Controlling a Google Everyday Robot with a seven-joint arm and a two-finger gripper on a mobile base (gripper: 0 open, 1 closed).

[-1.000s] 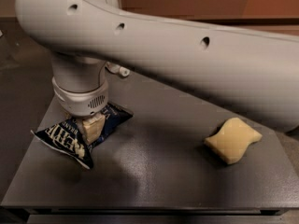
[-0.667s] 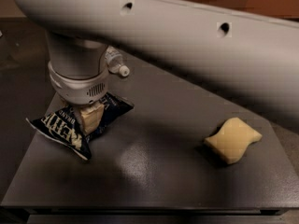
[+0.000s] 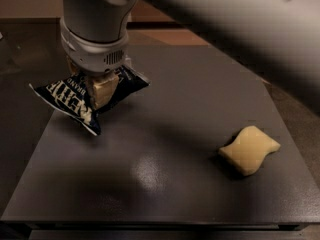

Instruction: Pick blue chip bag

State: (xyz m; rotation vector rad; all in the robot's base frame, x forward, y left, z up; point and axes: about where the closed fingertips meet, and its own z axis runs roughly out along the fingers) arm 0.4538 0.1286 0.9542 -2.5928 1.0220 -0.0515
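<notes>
The blue chip bag (image 3: pixel 70 100) is dark navy with white lettering and hangs over the left part of the dark table, its lower corner near the table surface. My gripper (image 3: pixel 100 89) reaches down from the big grey arm at the top left and is shut on the bag's middle, with one pale finger (image 3: pixel 103 90) pressed across its front. The bag is crumpled around the fingers and looks lifted off the table.
A yellow wavy-edged sponge (image 3: pixel 248 149) lies on the right side of the dark table (image 3: pixel 165 174). The grey arm fills the top of the view and hides the table's far right. The table's left edge is close below the bag.
The gripper has risen with the bag in its hold, lifting it higher and slightly right. The arm now covers less of the top. The sponge has not moved.
</notes>
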